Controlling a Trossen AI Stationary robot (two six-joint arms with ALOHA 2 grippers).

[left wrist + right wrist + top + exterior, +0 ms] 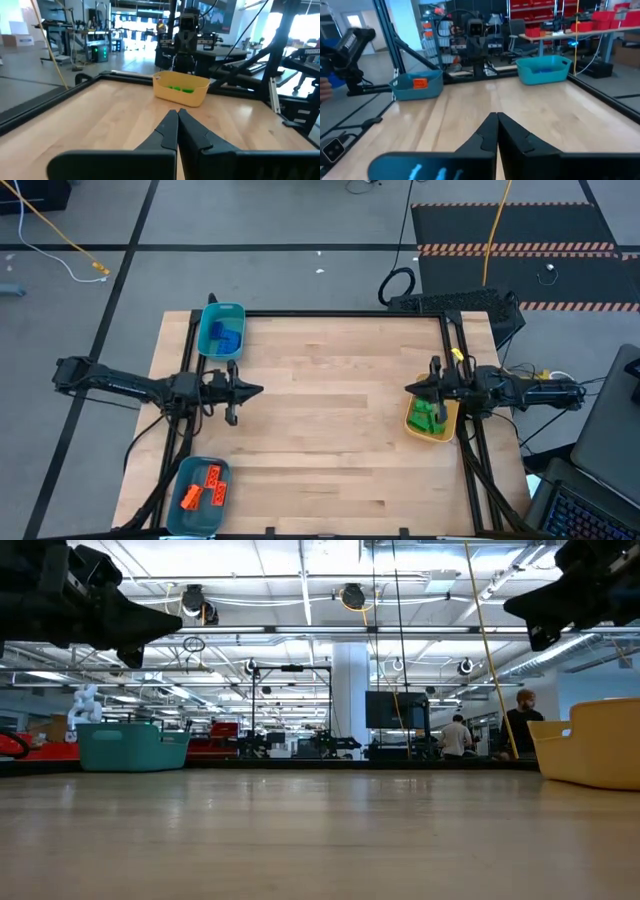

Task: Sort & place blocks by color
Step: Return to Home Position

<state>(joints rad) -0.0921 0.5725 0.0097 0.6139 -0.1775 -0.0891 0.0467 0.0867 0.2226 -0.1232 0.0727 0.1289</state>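
**Sorting table: blocks binned, arms homing**

- Blue blocks (225, 337): in the pale blue bin (222, 307), table (330, 430) edge at 11 o'clock.
- Orange blocks (203, 487): in the dark teal bin (200, 463), 7 o'clock.
- Green blocks (428, 416): in the yellow bin (430, 438), 3 o'clock.
- Left gripper (255, 390): 9 o'clock side, raised off the boards, fingers pressed together, carrying nothing.
- Right gripper (410, 389): above the yellow bin's inner end, fingers likewise pressed together, empty.
- Step, as I judge it: sorting finished, since every block in view lies in a bin; homing is in hand.
- Next move calls for: drawing each arm back to its own side, clear of the bins.
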